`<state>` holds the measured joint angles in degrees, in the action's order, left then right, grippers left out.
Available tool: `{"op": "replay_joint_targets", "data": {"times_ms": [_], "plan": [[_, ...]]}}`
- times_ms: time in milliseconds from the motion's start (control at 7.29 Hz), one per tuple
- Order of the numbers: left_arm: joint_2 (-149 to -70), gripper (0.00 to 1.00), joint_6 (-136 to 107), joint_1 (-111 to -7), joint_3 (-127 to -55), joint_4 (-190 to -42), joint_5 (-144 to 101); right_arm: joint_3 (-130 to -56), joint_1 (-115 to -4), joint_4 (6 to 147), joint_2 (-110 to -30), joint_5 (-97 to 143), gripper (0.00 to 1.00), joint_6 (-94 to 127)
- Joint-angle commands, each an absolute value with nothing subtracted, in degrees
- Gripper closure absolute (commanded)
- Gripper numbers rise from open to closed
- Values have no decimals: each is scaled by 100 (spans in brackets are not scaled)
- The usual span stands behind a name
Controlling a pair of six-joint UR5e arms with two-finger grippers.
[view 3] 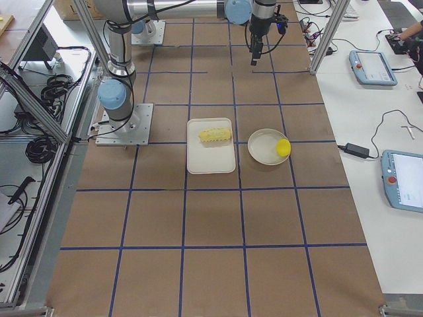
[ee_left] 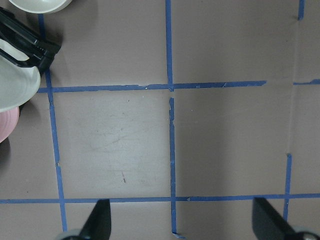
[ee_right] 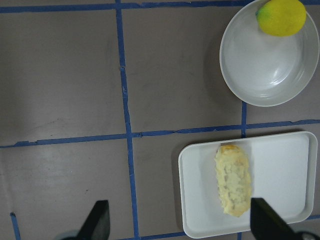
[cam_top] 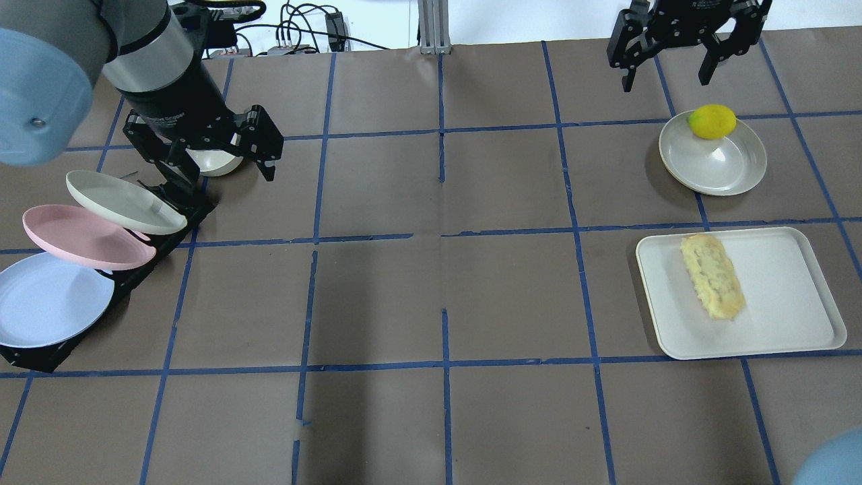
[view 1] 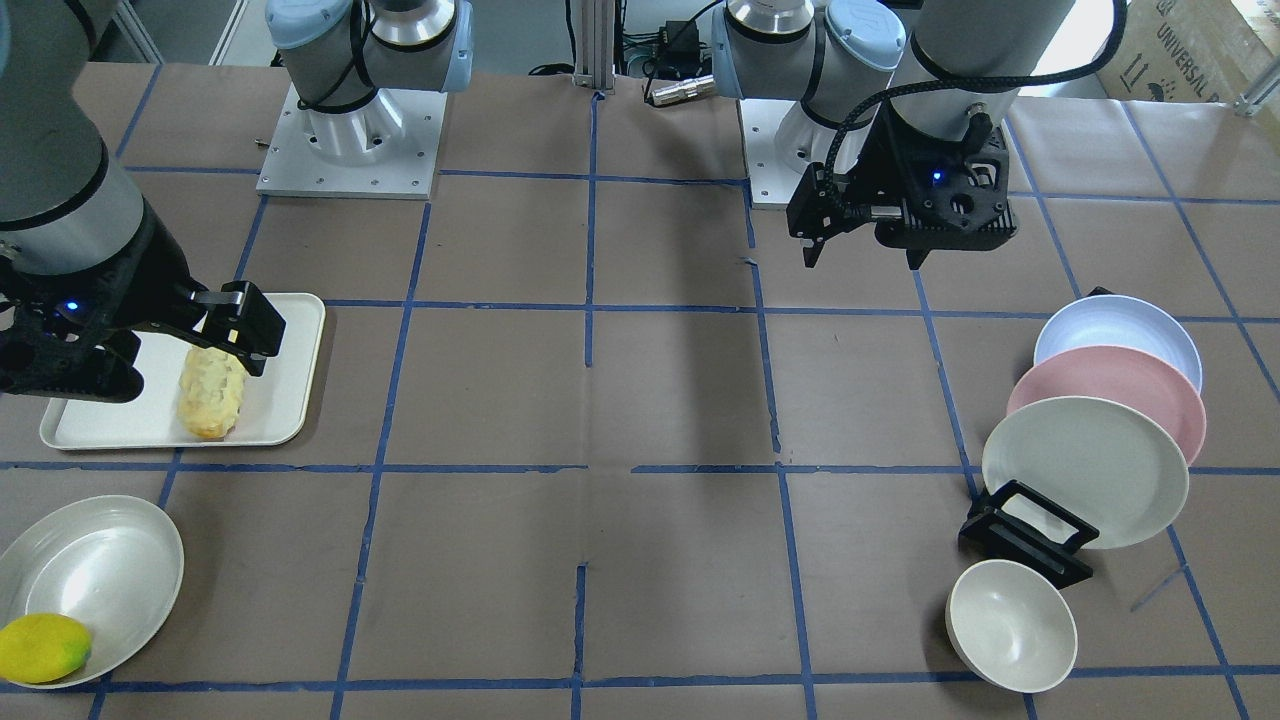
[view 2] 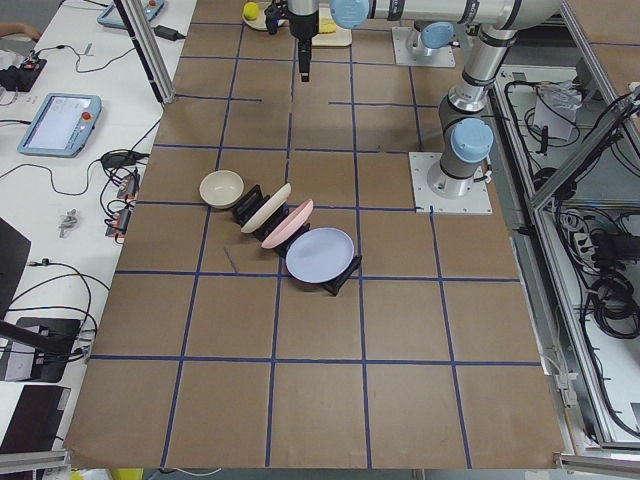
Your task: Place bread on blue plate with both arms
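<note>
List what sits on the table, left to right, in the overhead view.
blue plate → pink plate → cream-white plate → small bowl → bread. The lemon and its dish overlap the bread, so omitted.

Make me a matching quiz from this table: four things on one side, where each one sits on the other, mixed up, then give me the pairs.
Things:
1. bread
2. lemon
3. blue plate
4. small cream bowl

Places:
A. leaning in the black rack
B. on the white tray
C. on the table, beside the rack
D. in the shallow white dish, at its rim

Pairs: 1-B, 2-D, 3-A, 4-C
</note>
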<state>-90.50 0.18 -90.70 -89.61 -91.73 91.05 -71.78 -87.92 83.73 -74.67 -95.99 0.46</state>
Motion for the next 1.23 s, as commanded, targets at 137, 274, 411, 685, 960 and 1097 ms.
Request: {"op": "replay_joint_targets", "data": {"times_ms": [137,274,411,685,960,1097], "plan": [[-9044,0,26,-9070,-8974,-9193,9105,-7119,-8807,8385,-7462,-9554,0,149],[-9053,0,122,-9009,-9017,-9193,9114,-7145,-8807,8333,-7479,-9545,0,149],[-9035,0,732,-8791,-9139,-9185,9132,-7137,-8807,8297,-7479,-9536,0,123],[-9000,0,2173,-7583,-9595,-9079,9045,-7145,-8815,8297,-7488,-9510,0,105],[-9166,0,3873,-6518,-9712,-9027,9044,-7224,-8894,8288,-7462,-9300,0,228],[-9376,0,4328,-5947,-9538,-8870,9079,-7225,-8895,8271,-7453,-9255,0,385]]}}
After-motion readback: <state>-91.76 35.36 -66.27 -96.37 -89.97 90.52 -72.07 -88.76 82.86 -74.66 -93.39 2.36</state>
